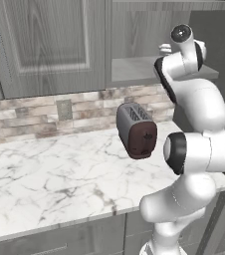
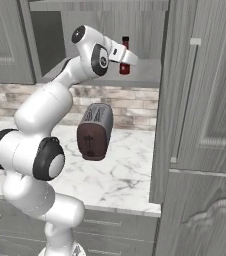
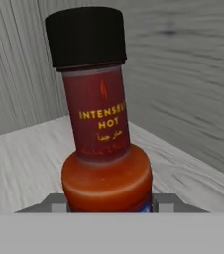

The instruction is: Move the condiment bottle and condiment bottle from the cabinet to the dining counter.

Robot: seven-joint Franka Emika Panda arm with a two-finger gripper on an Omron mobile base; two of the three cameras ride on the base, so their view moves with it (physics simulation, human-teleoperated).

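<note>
Grey wood kitchen, marble counter [image 1: 45,174] under an open upper cabinet [image 2: 145,75]. Toaster [image 1: 137,130] sits on the counter below the arm's reach. Gripper [image 2: 128,56] is inside the cabinet, at the shelf. Hot sauce condiment bottle [image 3: 101,134] stands upright on the shelf, jaws pinching its body at about mid-height from both sides. Risk: a mid-height hold on a tall bottle; it could tip or clip the cabinet frame on withdrawal.

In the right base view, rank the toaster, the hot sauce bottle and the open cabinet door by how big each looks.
1. Cabinet door, largest by far, though it hangs nearest the camera, which inflates it.
2. Toaster, on the marble counter.
3. Hot sauce bottle, smallest, on the cabinet shelf at the gripper; it is also farthest away.
</note>
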